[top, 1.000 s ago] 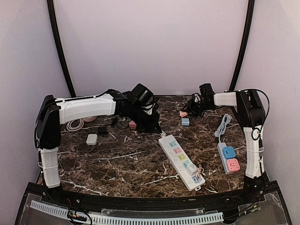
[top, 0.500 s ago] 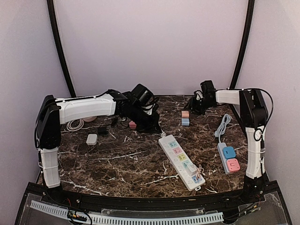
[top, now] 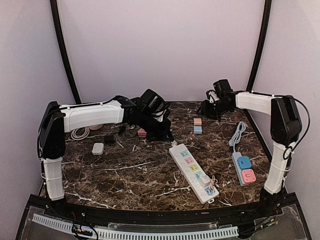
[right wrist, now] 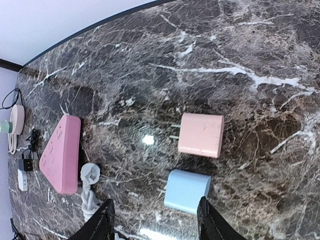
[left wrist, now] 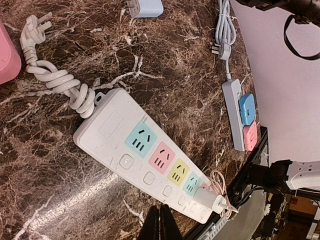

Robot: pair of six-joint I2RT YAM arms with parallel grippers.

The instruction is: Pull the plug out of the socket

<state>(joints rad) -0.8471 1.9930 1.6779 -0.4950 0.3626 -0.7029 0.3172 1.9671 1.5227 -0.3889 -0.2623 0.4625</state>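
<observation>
The white power strip (top: 192, 171) with coloured sockets lies slanting at the table's middle front. A white charger plug (top: 205, 181) with a coiled pink cable sits in its near end socket. In the left wrist view the strip (left wrist: 145, 160) and plug (left wrist: 210, 201) show clearly. My left gripper (top: 162, 131) hovers over the strip's far end, and its jaws (left wrist: 160, 226) are shut and empty. My right gripper (top: 207, 109) is open and empty at the back right, above a pink adapter (right wrist: 201, 135) and a blue adapter (right wrist: 187, 191).
A grey strip (top: 243, 169) holding a blue and a pink plug lies at the right, and it also shows in the left wrist view (left wrist: 240, 115). A pink block (top: 142, 133), a grey adapter (top: 98, 148), a black adapter (top: 109, 139) and a coiled white cable (top: 79, 133) sit at the left.
My right gripper has drawn back and up toward the rear right, away from the pink adapter, which now rests beside the blue one. The left arm has not moved.
</observation>
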